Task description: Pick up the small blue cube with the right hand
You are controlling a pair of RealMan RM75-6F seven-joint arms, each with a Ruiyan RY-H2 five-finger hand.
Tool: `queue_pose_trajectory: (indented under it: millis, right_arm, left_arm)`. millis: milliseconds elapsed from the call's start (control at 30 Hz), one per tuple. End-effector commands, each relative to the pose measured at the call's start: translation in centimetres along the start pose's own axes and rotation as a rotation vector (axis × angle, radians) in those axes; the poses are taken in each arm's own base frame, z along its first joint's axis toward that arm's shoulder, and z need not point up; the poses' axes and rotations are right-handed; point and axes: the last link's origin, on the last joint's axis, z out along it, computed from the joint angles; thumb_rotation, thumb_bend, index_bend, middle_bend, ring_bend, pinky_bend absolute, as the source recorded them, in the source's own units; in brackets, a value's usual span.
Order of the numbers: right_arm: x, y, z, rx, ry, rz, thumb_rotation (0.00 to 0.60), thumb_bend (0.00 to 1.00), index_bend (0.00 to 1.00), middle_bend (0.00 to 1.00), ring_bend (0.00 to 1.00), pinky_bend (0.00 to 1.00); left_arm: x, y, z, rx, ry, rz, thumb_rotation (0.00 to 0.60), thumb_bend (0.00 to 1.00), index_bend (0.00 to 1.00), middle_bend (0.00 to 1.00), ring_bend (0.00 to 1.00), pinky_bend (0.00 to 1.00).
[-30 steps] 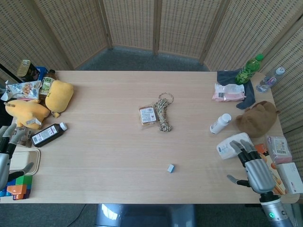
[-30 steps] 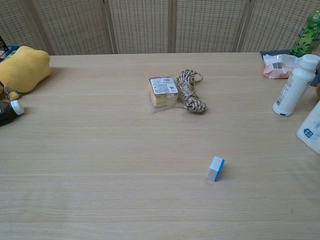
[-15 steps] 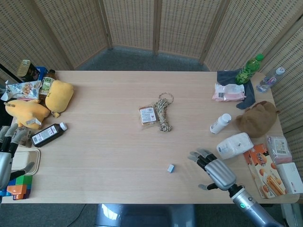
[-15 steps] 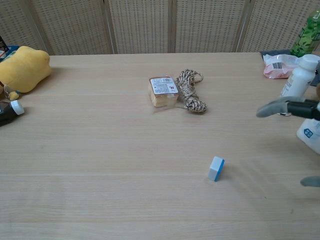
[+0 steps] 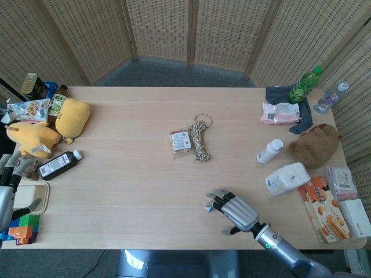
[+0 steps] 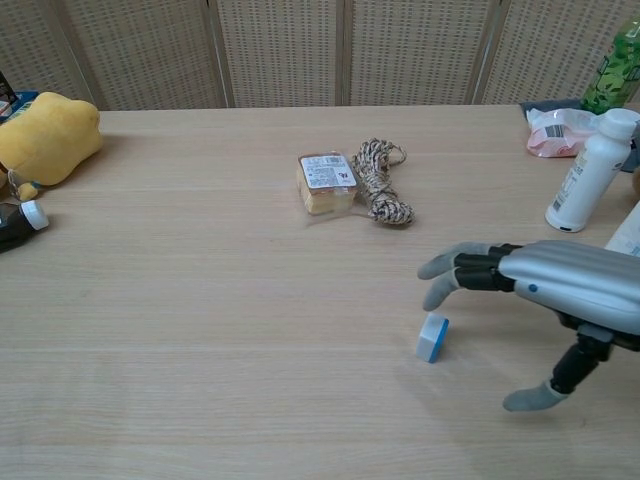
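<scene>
The small blue cube [image 6: 432, 337] with a pale top lies on the wooden table [image 6: 200, 300], near the front edge. In the head view the cube [image 5: 207, 206] is mostly hidden under the right hand's fingertips. My right hand [image 6: 540, 290] hovers just right of and above the cube, fingers stretched out and apart, thumb hanging below, holding nothing. It shows in the head view as the right hand [image 5: 236, 212]. My left hand [image 5: 7, 188] sits off the table's left edge, holding nothing that I can see.
A snack packet [image 6: 323, 182] and a coil of rope [image 6: 383, 195] lie mid-table. A white bottle [image 6: 590, 172], a white pouch [image 5: 287, 177], a brown plush [image 5: 315, 145] and boxes [image 5: 326, 215] crowd the right side. Yellow plush toys [image 5: 72, 117] and a dark bottle [image 5: 58, 164] sit left.
My right hand has swept leftward from the table's right edge to just beside the blue cube. The cube and the left hand have not moved.
</scene>
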Motion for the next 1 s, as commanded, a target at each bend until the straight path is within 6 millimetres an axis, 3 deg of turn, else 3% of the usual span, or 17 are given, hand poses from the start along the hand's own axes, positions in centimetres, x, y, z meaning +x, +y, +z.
queue_pose_trajectory:
  millis: [33,533,1000]
  right_arm:
    - [-0.2,-0.6,1.4,0.016,-0.008,-0.015,0.6,0.0,0.25,0.0,0.0,0.0]
    - [-0.7,0.1,4.9,0.007,-0.01,-0.093,0.6,0.01,0.28,0.0,0.0,0.0]
    - [-0.6,1.6,5.2,0.009,-0.031,-0.135,0.6,0.0,0.38,0.0,0.0,0.01]
  left_arm:
    - [0.0,0.0,0.0,0.001,0.0,0.0,0.6,0.0,0.16,0.0,0.0,0.0]
    - [0.2,-0.1,0.0,0.002,0.002,-0.005,0.6,0.0,0.16,0.0,0.0,0.0]
    - [0.1,-0.2,0.0,0.002,-0.001,-0.002,0.6,0.0,0.16,0.0,0.0,0.0]
